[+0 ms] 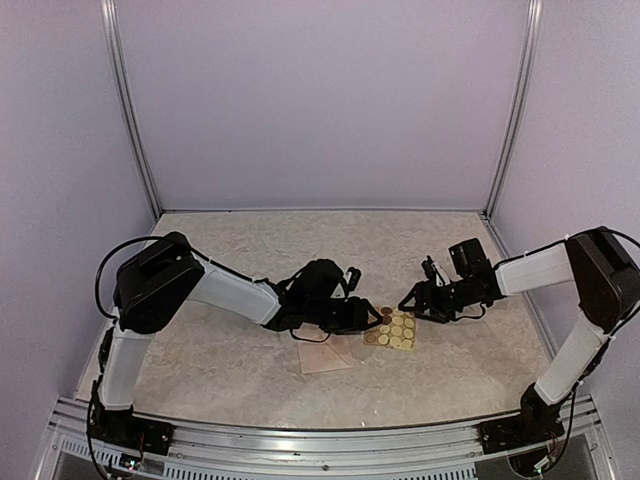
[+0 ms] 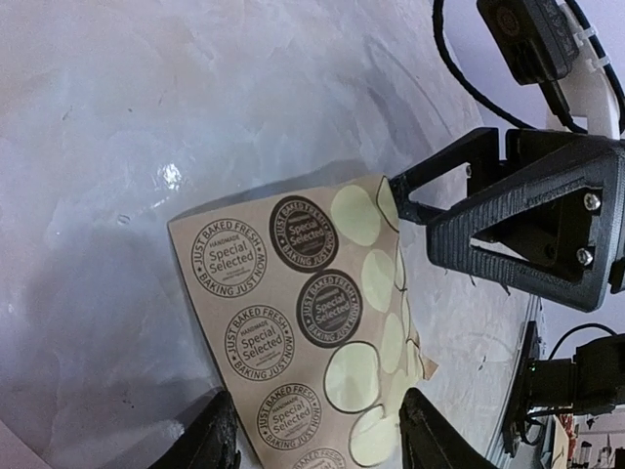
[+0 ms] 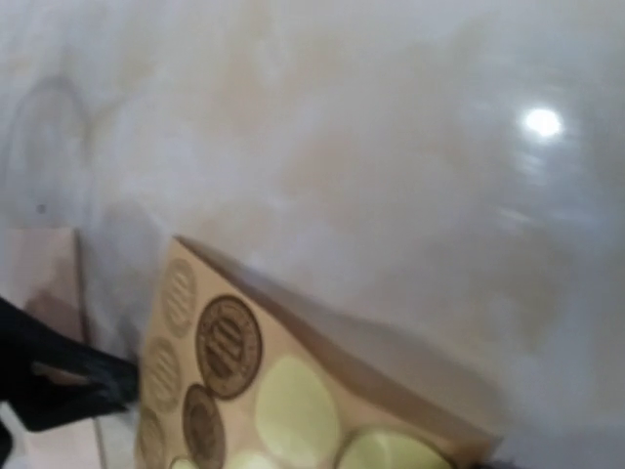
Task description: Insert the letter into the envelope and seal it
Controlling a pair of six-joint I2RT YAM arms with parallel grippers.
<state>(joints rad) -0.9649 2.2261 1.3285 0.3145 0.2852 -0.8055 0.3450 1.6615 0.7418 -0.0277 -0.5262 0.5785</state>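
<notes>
Tan sticker sheet (image 1: 392,328) beside envelope (image 1: 325,356); left gripper (image 2: 314,422) jaws spread astride sheet; right gripper (image 2: 391,186) open at sheet edge.

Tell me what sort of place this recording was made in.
Most likely a lab robot-test cell, not a home or office: plain pale walls framed by aluminium posts, a marble-look tabletop, and a left arm and right arm bolted to a metal rail at its near edge.
</notes>
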